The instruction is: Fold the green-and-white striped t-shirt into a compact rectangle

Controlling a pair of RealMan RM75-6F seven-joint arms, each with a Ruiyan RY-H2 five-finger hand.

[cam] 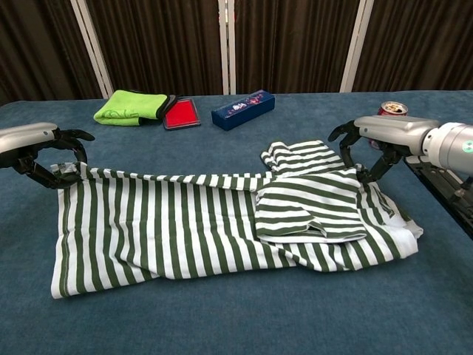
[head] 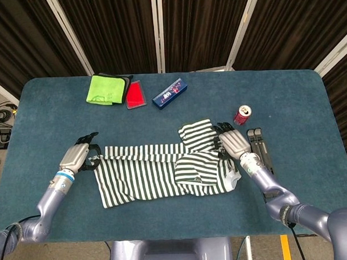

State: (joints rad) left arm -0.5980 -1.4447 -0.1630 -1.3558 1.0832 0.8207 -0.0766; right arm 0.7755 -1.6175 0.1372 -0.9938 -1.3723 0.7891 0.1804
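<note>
Along the far side of the table (head: 309, 97): a folded lime-green cloth (head: 107, 89) lying against a small black-edged red case (head: 136, 95), then a dark blue box (head: 170, 92) with printed lettering, set at a slant and apart from the case. Near the right hand: an opened red drink can (head: 242, 114) standing upright, and just beside it a black folded tool or stand (head: 261, 151) lying flat, its exact kind not clear. Can and black object both close behind the right wrist, neither touching the shirt.

No open containers in sight but the drink can; contents of case and box hidden.

Green-and-white striped t-shirt (cam: 170, 229) spread across the middle of the table, nearer the front edge, partly folded: one sleeve (cam: 307, 211) turned over onto the body on the right, a second sleeve bunched just behind it, far edge of the body doubled over into a narrow fold.

Left hand (cam: 44, 157) clamped on the shirt's far left corner, cloth pinched between thumb and curled fingers. Right hand (cam: 367, 144) curled over the shirt's far right edge by the folded sleeve, fingertips (head: 223, 130) on the fabric, grasping it as far as can be made out.

Table covered in dark teal felt-like cloth, corners rounded. Behind it, dark pleated curtains (head: 198, 26) between pale frame bars.
</note>
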